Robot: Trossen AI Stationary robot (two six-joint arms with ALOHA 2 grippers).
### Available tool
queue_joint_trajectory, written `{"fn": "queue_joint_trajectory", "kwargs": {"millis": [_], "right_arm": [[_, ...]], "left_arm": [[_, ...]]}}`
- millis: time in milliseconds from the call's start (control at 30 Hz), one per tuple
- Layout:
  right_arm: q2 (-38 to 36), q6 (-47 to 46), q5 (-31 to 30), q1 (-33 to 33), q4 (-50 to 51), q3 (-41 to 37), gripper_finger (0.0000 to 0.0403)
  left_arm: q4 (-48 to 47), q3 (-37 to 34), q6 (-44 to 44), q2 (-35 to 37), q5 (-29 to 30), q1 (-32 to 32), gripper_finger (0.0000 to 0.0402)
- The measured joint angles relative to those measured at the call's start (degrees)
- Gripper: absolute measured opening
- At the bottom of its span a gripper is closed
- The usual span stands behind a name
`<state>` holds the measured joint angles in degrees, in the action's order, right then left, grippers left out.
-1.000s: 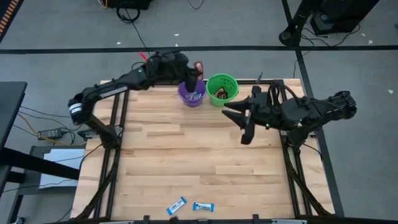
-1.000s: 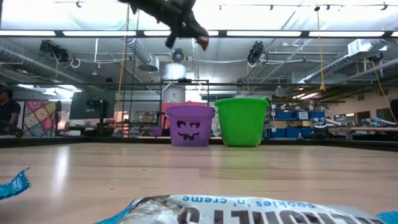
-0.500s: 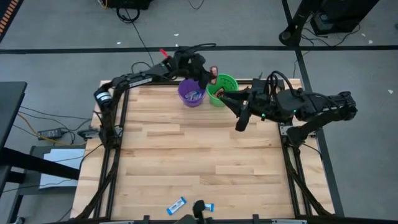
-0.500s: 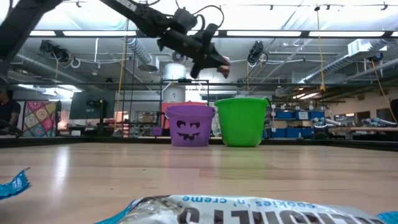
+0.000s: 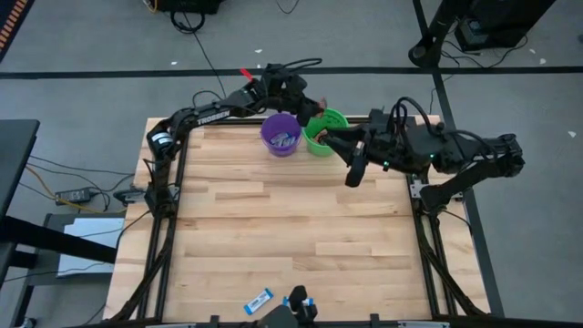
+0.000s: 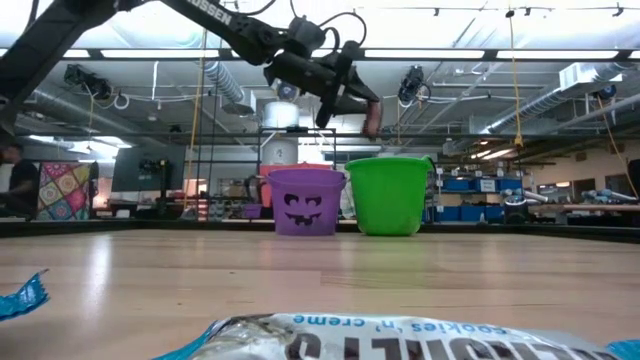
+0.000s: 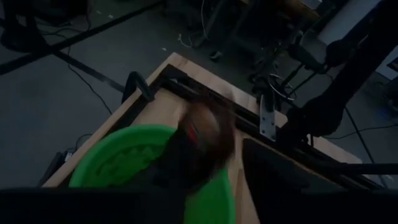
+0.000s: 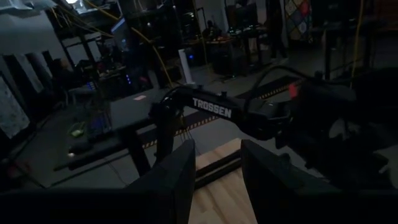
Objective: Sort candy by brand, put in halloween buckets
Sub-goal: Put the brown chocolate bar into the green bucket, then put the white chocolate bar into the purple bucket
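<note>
My left gripper (image 5: 316, 111) hovers above the green bucket (image 5: 328, 132), opening to let go of a dark brown candy bar (image 6: 372, 118). The purple bucket (image 5: 281, 134) stands just left of the green one, both at the table's far edge; blue-and-white wrappers show inside the purple, brown ones inside the green. In the low view the purple bucket (image 6: 305, 200) and the green bucket (image 6: 390, 195) stand upright on their bases. My right gripper (image 5: 352, 160) is open in the air to the right of the green bucket. Two blue-and-white candies (image 5: 259, 302) (image 5: 301, 303) lie at the near edge. My left gripper is letting the brown candy bar (image 7: 205, 134) go from between its two fingers, coming slantwise from above and from the table's left. The bar is in the air just past the fingertips (image 6: 350, 95) over the green bucket's open mouth (image 7: 124, 162).
In the low view a blue-and-white candy (image 6: 370, 338) lies flat right in front of the camera, and another (image 6: 20, 295) at the left. The wooden tabletop (image 5: 273, 228) between the buckets and the near candies is bare. Black frame rails (image 5: 173, 182) run along both sides.
My left gripper has carried the brown candy from above the purple bucket toward the table's right, to above the green bucket, and is now opening to let it go. My right gripper has drifted a little toward the far edge, staying open.
</note>
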<state>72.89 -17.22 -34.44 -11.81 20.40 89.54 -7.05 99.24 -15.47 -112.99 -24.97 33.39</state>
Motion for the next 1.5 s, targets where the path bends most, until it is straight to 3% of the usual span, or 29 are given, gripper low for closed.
{"fn": "queue_joint_trajectory", "kwargs": {"millis": [167, 333, 500, 667, 867, 1033, 1133, 1367, 1500], "right_arm": [[-0.23, 0.89, 2.52, 1.51, 0.07, 0.00, 0.0139], [-0.23, 0.92, 4.46, 2.69, 0.22, 0.00, 0.0139], [-0.23, 0.56, 4.55, 2.88, 1.60, 0.02, 0.0139], [-0.23, -5.21, 4.15, 2.75, 12.28, 0.04, 0.0139], [-0.23, -11.58, 1.37, 1.94, 20.23, 0.04, 0.0139], [-0.04, -13.90, 2.08, 1.81, 23.31, 0.04, 0.0139], [0.12, -15.22, 2.75, 1.81, 25.73, 0.04, 0.0139], [3.39, -18.31, 3.18, 1.82, 29.81, 0.04, 0.0139], [9.12, -22.65, 12.20, 2.23, 32.36, 0.04, 0.0139]], "left_arm": [[0.01, 0.00, -0.09, 0.00, -0.66, 0.00, 0.0203], [2.06, 0.00, -1.79, 0.00, -3.87, 0.00, 0.0223], [7.10, -0.04, -9.71, 1.58, -13.69, 0.45, 0.0224], [8.96, -0.04, -11.18, 7.86, -19.71, 2.97, 0.0220], [3.66, -0.04, -10.41, 18.36, -23.50, 6.30, 0.0206], [-11.65, -0.04, -3.79, 28.53, -24.57, 6.21, 0.0203], [-22.57, -0.04, 1.62, 35.14, -18.72, 4.56, 0.0202], [-43.52, -0.04, 10.51, 47.41, 3.32, -0.08, 0.0202], [-51.30, -0.04, 9.35, 51.74, 10.57, -1.71, 0.0202]]}}
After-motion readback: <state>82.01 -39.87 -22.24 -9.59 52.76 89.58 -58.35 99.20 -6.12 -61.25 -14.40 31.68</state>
